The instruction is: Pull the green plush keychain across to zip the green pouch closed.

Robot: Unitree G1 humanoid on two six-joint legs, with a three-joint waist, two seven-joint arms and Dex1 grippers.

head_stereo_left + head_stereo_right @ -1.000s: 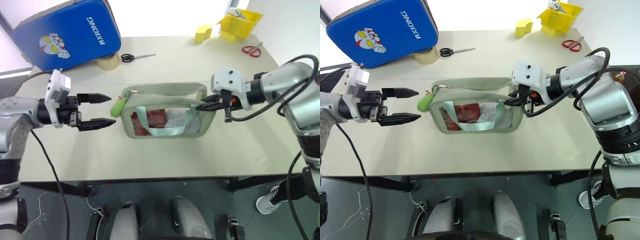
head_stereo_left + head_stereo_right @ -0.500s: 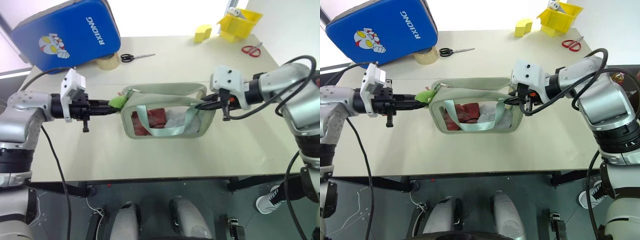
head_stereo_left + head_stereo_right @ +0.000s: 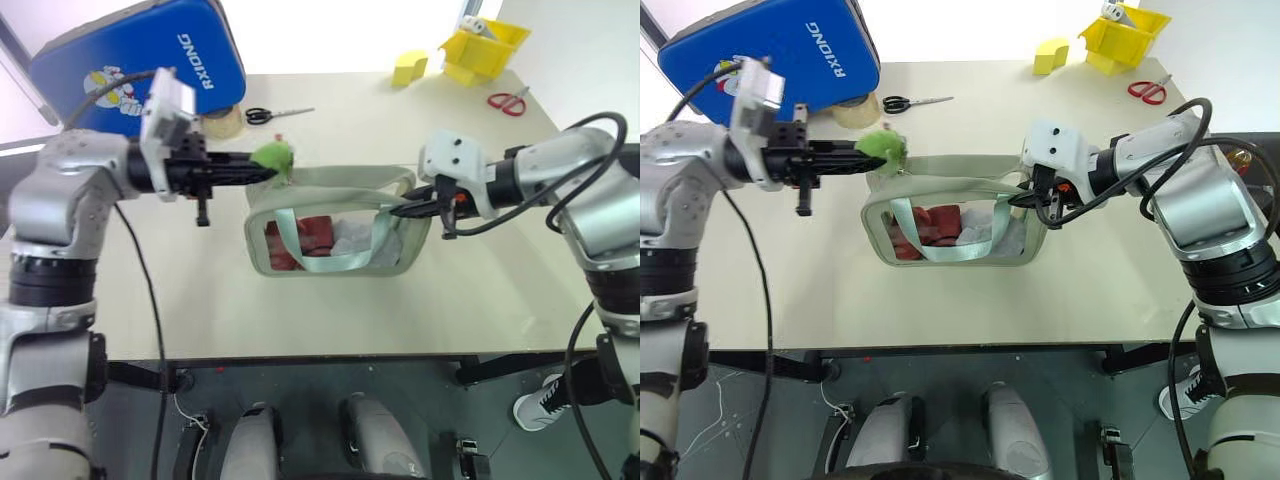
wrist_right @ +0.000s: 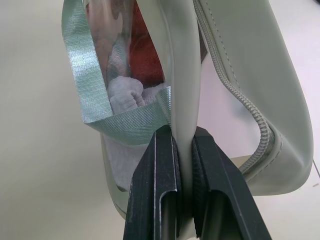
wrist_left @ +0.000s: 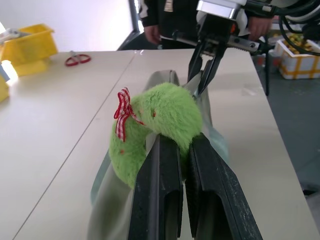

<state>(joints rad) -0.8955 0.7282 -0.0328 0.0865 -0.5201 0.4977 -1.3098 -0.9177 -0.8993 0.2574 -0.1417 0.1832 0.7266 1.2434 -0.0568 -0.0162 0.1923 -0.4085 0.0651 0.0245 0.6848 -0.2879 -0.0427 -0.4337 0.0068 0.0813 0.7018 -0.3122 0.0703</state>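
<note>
Zipping stage, early. We see the left gripper (image 3: 262, 168) clamped on the green plush keychain (image 3: 273, 156), which hangs at the left end of the green pouch (image 3: 340, 225), just above its top edge; the right gripper (image 3: 400, 211) pinches the pouch's wall at the opposite end, bracing it. We judge the grasp and the brace done and the pull itself hardly begun: the top of the pouch gapes along nearly its whole length, and in the right wrist view the zipper teeth (image 4: 240, 100) lie parted, so the keychain has the full run toward the right gripper left to travel. The keychain is a fuzzy, rounded, bright lime blob bearing a small red-and-white checked bow (image 5: 122, 112); its pile bulges around the narrow black fingers (image 5: 160, 190). The pouch is soft, pale sage and roughly rectangular with rounded corners, with a clear plastic window showing red and white cloth-like contents (image 3: 320, 238) and a woven, slightly glossy strap (image 4: 80, 85) looped across its face. It rests on a smooth, matte cream table (image 3: 300, 310).
</note>
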